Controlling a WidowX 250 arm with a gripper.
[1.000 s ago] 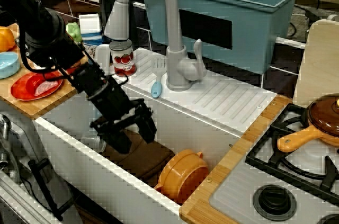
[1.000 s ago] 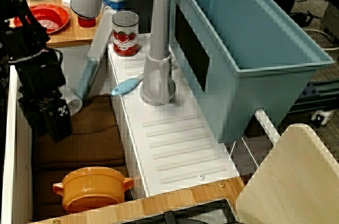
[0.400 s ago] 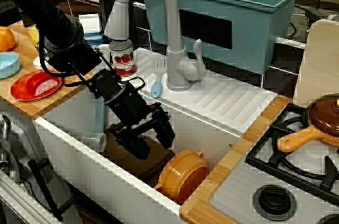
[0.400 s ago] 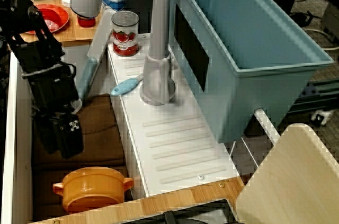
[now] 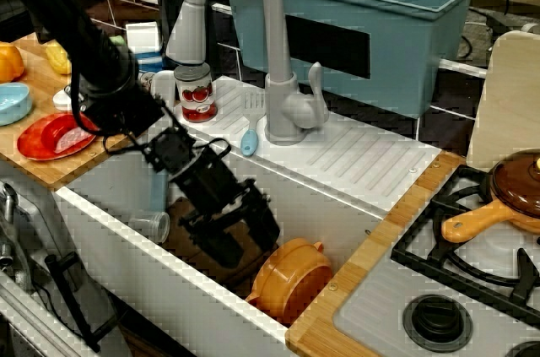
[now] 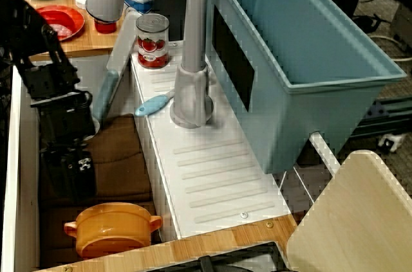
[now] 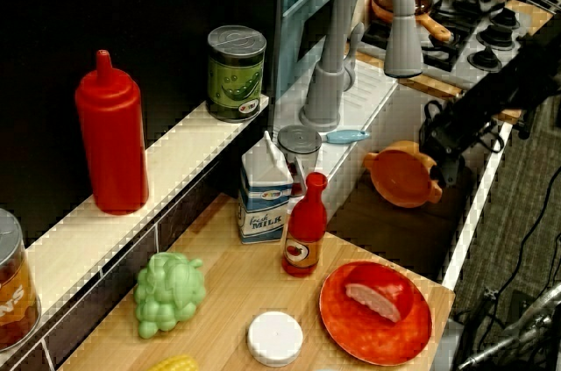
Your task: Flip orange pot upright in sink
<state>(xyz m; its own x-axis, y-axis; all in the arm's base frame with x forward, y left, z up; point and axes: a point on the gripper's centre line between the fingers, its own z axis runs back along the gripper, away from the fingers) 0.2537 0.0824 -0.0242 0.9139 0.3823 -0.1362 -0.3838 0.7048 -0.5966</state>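
Three fixed views, front, overhead and side, share the sink point(image 5: 110, 205)

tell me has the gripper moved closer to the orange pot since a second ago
Yes. Judged against the faucet, the gripper has traveled right and down into the sink, ending just left of the orange pot. The pot itself has not shifted.

The orange pot point(image 6: 112, 227) is small, round and shiny, with a little handle on each side. It lies tipped over in the sink point(image 5: 126, 243), in the far corner from the grey faucet, with its bottom leaning up against the wall by the stove. The sink is a deep white box with a brown mat at the bottom.
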